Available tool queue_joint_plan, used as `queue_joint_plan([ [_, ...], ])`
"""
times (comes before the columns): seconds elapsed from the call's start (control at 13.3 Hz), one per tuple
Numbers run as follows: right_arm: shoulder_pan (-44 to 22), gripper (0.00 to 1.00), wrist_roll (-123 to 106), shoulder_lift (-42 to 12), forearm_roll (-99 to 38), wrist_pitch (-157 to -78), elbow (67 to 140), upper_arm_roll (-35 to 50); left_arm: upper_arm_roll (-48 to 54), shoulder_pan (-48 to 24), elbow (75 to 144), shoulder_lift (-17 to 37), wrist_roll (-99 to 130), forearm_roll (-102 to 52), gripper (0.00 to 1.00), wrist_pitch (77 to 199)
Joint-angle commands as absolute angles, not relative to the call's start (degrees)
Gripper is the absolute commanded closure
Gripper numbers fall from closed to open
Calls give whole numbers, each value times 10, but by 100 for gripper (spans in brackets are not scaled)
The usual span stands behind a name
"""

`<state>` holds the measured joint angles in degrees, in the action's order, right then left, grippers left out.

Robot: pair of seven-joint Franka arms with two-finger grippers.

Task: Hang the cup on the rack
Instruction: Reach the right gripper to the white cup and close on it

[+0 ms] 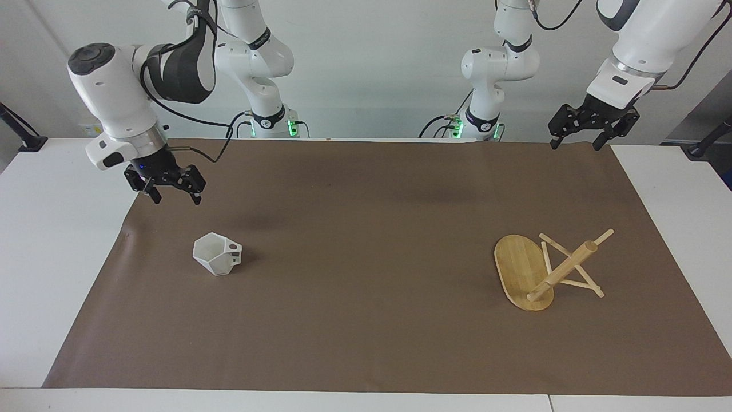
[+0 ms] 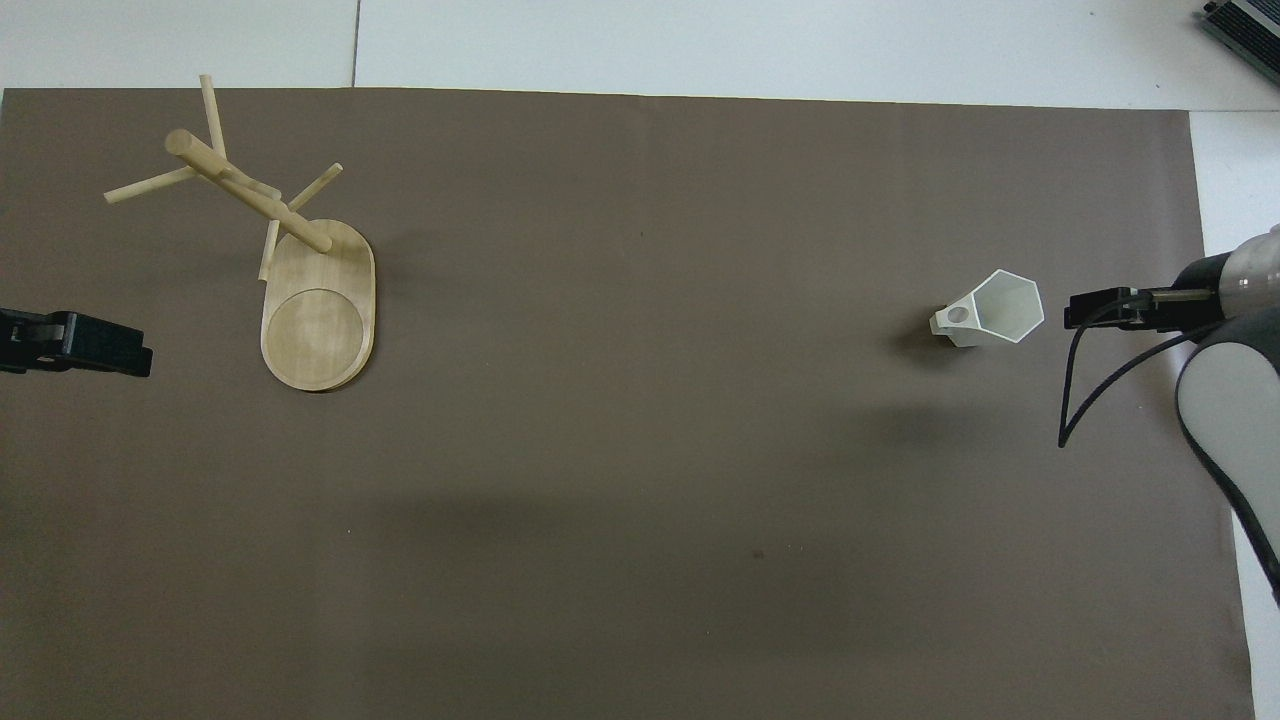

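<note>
The white faceted cup (image 1: 216,253) sits upright on the brown mat toward the right arm's end, its handle pointing toward the table's middle; it also shows in the overhead view (image 2: 995,310). The bamboo rack (image 1: 517,269) stands on its oval base toward the left arm's end, with its post and crossing pegs bare; it also shows in the overhead view (image 2: 318,320). My right gripper (image 1: 175,197) is open and empty over the mat beside the cup, apart from it, and shows in the overhead view (image 2: 1090,308). My left gripper (image 1: 575,144) is open, empty and waiting over the mat's side edge.
The brown mat (image 1: 366,320) covers most of the white table (image 1: 51,257). A black cable (image 2: 1075,400) hangs from the right arm's wrist. Only the left gripper's tip (image 2: 125,352) shows in the overhead view, at the mat's edge.
</note>
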<state>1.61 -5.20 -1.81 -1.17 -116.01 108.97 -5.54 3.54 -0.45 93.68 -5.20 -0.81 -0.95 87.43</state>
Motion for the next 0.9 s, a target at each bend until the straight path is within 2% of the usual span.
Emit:
queue_joint_plan([
  [0.0, 18, 0, -75, -47, -11, -1210, 1103, -55, 35, -4, 947, -62, -10, -3, 0, 872],
  [0.82, 18, 0, -75, -86, -11, -1304, 1135, -55, 35, -4, 947, -62, -10, -3, 0, 872],
])
